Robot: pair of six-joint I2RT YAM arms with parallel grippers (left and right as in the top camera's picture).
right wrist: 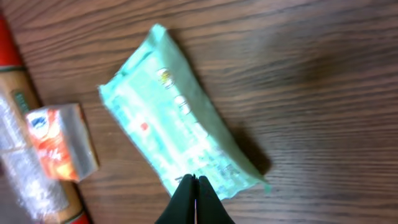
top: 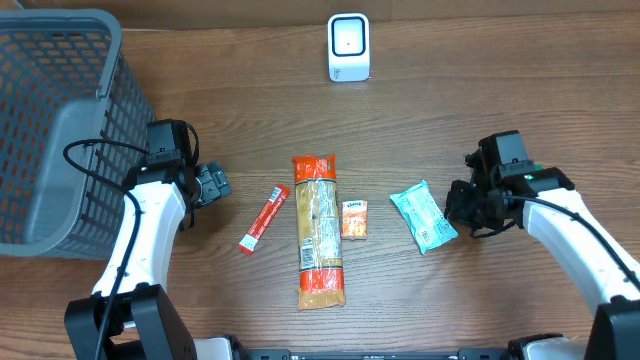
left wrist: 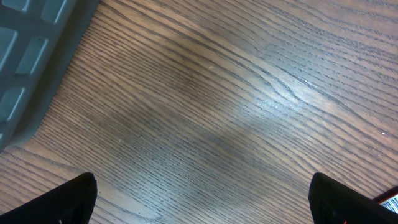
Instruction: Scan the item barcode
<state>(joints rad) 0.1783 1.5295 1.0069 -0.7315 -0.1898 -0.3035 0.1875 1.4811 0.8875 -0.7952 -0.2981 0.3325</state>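
Right gripper (top: 462, 207), seen from overhead, is clenched, jaws pressed together just at the 3 o'clock side of the mint-green packet (top: 423, 216). The packet lies flat at about 4 o'clock from the table's (top: 500, 90) middle. Left gripper (top: 213, 184) stands spread wide and empty at 9 o'clock, beside the grey basket (top: 60, 120) that fills the 10 o'clock corner. Between the arms lie a red stick packet (top: 264, 219), a long clear bag with orange ends (top: 318, 230) and a small orange box (top: 354, 219). The box sits just at the bag's 3 o'clock side. A white scanner (top: 348, 47) stands at 12 o'clock, well apart from all of them.

On the left wrist view, two dark fingertips (left wrist: 74, 199) sit at the 7 and 5 o'clock corners with only bare wood between them. The basket's base shows at 10 o'clock.

On the right wrist view, the closed fingers (right wrist: 189, 202) enter at 6 o'clock, tips over the packet's near edge. Whether they pinch the wrapper cannot be told. The packet runs from 10 to 5 o'clock. The orange box lies at 9 o'clock, against the bag at the frame's edge.
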